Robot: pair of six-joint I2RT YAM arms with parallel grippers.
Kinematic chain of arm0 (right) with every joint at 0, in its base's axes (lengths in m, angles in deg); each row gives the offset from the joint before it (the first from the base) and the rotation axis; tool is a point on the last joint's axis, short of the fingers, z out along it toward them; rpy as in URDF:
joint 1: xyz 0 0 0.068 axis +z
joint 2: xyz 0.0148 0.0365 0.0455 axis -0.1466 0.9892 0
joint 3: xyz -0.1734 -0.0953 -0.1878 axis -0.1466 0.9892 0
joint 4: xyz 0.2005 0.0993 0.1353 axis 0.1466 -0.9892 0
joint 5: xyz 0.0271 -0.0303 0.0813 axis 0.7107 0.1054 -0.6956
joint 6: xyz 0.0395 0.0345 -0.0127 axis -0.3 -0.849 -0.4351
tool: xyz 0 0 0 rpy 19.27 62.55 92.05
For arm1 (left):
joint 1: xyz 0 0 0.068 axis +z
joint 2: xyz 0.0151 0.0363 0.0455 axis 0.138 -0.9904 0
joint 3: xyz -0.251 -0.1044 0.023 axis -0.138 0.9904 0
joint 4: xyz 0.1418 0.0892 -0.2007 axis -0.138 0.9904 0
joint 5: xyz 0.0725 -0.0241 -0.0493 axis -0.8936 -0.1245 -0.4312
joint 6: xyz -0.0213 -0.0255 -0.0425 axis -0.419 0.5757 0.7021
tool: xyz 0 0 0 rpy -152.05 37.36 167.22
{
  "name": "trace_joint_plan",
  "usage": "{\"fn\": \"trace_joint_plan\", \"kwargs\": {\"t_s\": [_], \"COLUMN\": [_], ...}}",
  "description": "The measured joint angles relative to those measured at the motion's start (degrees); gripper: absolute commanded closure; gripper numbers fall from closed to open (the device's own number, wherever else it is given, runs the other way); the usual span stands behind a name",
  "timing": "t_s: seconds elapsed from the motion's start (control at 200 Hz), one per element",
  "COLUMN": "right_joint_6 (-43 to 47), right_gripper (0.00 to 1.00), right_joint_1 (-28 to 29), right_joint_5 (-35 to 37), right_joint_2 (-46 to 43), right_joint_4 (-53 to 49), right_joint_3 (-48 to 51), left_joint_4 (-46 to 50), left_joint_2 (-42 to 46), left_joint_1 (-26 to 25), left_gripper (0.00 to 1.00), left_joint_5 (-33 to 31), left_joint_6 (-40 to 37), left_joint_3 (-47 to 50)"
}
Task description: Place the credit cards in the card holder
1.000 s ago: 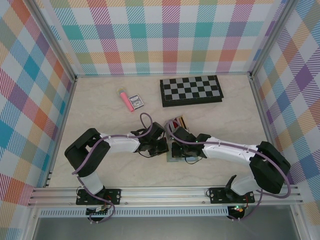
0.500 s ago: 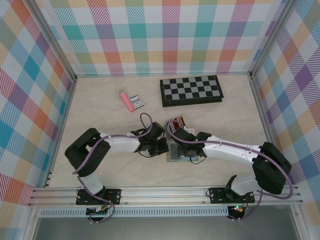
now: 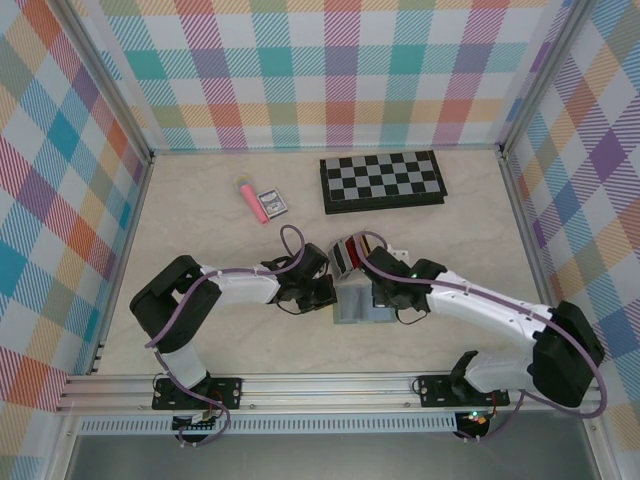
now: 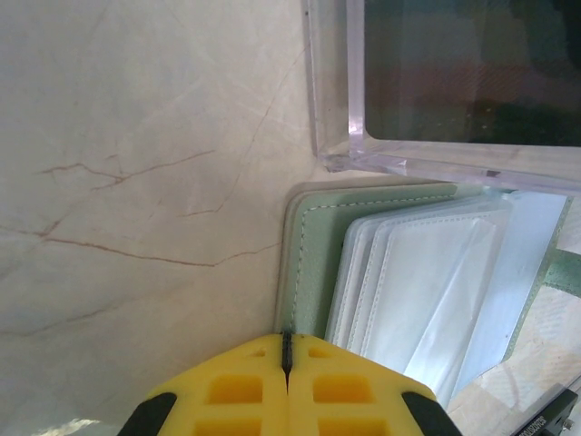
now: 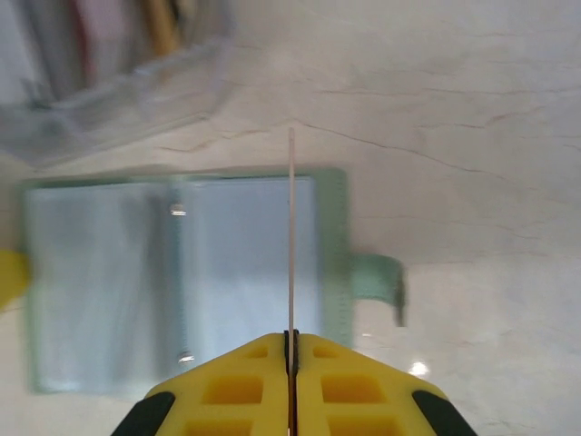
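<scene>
Right wrist view: the right hand (image 5: 290, 338) (pinching a credit card (image 5: 290, 227)) was moved aside, so the card holder (image 5: 109, 272) is uncovered for it.

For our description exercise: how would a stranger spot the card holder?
From the chessboard at the back, come forward to the middle of the table. The card holder lies open there, sage green with clear sleeves, unlike the transparent card rack beside it.

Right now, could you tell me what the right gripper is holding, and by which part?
The right gripper pinches a credit card, seen edge-on, by its near end; the rest juts out above the open card holder.
</scene>
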Motion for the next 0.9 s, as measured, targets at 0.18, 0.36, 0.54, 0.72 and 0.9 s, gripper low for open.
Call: {"fn": "trace_joint_plan", "kwargs": {"t_s": [0.18, 0.36, 0.54, 0.72, 0.9], "right_joint_6": [0.0, -1.1, -2.6, -3.9, -4.6], "right_gripper": [0.92, 0.93, 0.93, 0.93, 0.93], "right_joint_1": [0.9, 4.0, 5.0, 5.0, 5.7], "right_joint_5": [-8.2, -11.2, -11.6, -11.7, -10.0], "right_joint_2": [1.0, 7.2, 10.3, 11.3, 12.8], "right_joint_4": [9.1, 14.4, 18.2, 20.2, 19.4], "right_joint_3": [0.0, 0.0, 0.0, 0.4, 0.7], "left_joint_4": [0.2, 0.4, 0.4, 0.4, 0.4], "left_joint_2": [0.0, -0.1, -0.1, -0.1, -0.1], "left_joint_1": [0.0, 0.0, 0.0, 0.0, 0.0], "left_gripper": [1.00, 1.00, 1.00, 1.00, 1.00], "left_joint_5": [0.0, 0.0, 0.0, 0.0, 0.0], "left_joint_6": [0.0, 0.0, 0.0, 0.0, 0.0], "left_joint_3": [-0.1, -0.3, -0.3, -0.3, -0.3]}}
